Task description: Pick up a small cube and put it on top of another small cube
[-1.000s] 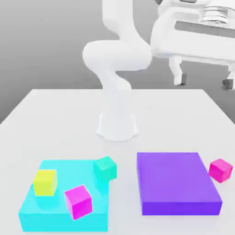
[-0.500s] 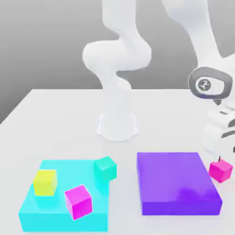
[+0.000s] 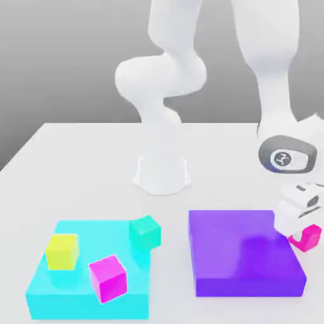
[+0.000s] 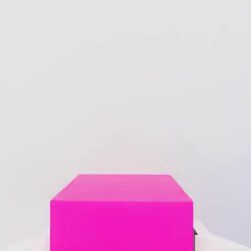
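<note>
The small cube (image 3: 308, 238) sits on the tabletop (image 3: 82, 164) just beside the purple slab (image 3: 243, 252), at the exterior view's right, and our tool (image 3: 302, 229) is clamped on it. We judge the risk to be a shallow grip: lifting could let the cube slip or clip the slab's edge. The hand view shows the cube's (image 4: 121, 212) top and front faces square and close; the exterior view shows the magenta cube (image 3: 109, 277) on the cyan slab (image 3: 88, 304), well apart.
</note>
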Tool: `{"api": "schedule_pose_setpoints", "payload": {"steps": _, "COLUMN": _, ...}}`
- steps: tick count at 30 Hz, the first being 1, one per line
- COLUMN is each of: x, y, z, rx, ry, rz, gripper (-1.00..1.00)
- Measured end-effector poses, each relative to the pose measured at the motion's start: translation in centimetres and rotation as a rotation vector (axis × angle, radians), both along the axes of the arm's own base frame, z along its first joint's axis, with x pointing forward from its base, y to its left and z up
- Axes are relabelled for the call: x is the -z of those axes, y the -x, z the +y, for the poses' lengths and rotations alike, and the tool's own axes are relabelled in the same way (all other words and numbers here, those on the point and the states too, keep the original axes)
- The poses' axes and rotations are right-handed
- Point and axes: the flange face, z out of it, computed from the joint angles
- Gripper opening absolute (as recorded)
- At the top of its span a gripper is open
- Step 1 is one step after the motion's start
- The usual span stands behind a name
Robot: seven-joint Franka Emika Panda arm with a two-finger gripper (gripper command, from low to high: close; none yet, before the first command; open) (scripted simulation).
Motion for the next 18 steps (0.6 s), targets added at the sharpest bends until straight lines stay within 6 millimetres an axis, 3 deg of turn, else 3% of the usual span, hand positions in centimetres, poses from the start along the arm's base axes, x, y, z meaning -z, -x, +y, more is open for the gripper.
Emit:
{"api": "schedule_pose_setpoints", "payload": {"steps": 6, "x": -4.7, "y": 0.0, "z": 0.0, "rx": 0.000, "ry": 0.000, "rz": 0.000, "gripper": -1.00}}
{"api": "schedule_pose_setpoints", "payload": {"steps": 7, "x": -5.3, "y": -0.3, "z": -0.4, "rx": 0.012, "ry": 0.005, "rz": 0.000, "gripper": -1.00}}
{"api": "schedule_pose_setpoints", "payload": {"steps": 8, "x": -5.8, "y": -2.1, "z": -1.9, "rx": 0.083, "ry": 0.017, "rz": -0.005, "gripper": -1.00}}
{"api": "schedule_pose_setpoints", "payload": {"steps": 11, "x": -7.0, "y": -7.8, "z": -8.1, "rx": 0.343, "ry": 0.051, "rz": -0.016, "gripper": -1.00}}
{"api": "schedule_pose_setpoints", "payload": {"steps": 14, "x": -8.3, "y": -12.2, "z": -15.3, "rx": 0.604, "ry": 0.072, "rz": -0.021, "gripper": -1.00}}
{"api": "schedule_pose_setpoints", "payload": {"steps": 18, "x": -10.7, "y": -16.4, "z": -29.1, "rx": 1.040, "ry": 0.083, "rz": -0.018, "gripper": -1.00}}
